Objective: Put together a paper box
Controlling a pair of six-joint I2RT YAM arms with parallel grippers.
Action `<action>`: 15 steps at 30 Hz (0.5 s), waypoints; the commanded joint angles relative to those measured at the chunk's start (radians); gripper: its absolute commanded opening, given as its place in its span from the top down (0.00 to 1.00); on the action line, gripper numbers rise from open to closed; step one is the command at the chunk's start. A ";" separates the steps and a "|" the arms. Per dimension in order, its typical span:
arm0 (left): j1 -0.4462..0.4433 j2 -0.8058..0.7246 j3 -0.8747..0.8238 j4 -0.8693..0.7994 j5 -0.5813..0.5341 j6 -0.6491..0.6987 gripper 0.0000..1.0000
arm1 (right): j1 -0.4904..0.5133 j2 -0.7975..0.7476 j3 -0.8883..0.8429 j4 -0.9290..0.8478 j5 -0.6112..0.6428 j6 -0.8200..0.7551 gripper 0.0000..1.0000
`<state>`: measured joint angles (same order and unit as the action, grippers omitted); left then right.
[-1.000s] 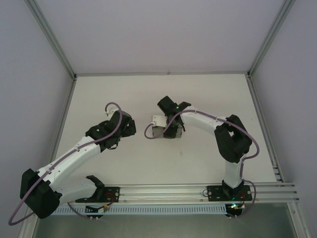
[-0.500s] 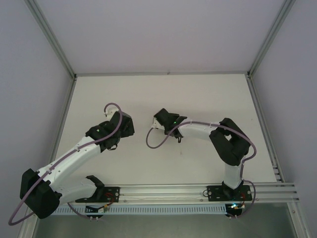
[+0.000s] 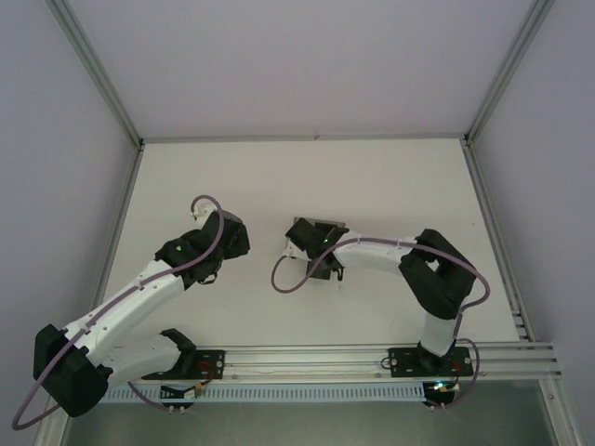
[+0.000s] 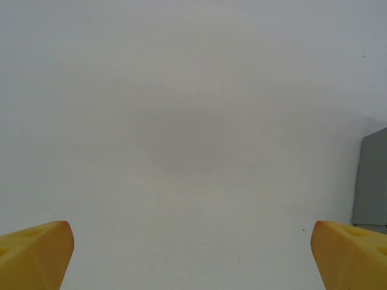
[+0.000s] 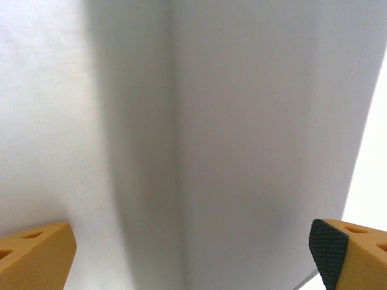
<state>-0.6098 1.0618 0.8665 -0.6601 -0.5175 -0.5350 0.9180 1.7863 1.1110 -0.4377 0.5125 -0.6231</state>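
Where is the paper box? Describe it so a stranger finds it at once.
On the white table, look near the middle, under the wrist end of the right arm. The paper box is the grey cardboard piece there, the sole grey thing on it.

My left gripper points forward, jaws spread wide. My right gripper, reaching toward my left side, also gapes wide.

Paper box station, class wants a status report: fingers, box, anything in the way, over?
Left fingers open, apart from paper box. Right fingers open, close over it. Nothing seen blocking.
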 commanded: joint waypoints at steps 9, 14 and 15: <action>0.107 -0.050 -0.049 0.128 0.076 0.064 0.00 | -0.151 -0.388 -0.098 0.025 -0.334 0.240 0.00; 0.315 -0.034 -0.101 0.305 0.131 0.161 0.00 | -0.444 -0.538 -0.215 0.210 -0.320 0.523 0.00; 0.370 -0.019 -0.112 0.348 0.188 0.180 0.00 | -0.500 -0.561 -0.244 0.238 -0.352 0.559 0.00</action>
<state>-0.3412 1.0256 0.7849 -0.4660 -0.4179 -0.4381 0.5285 1.2671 0.9318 -0.3008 0.2146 -0.2768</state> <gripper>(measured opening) 0.998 0.998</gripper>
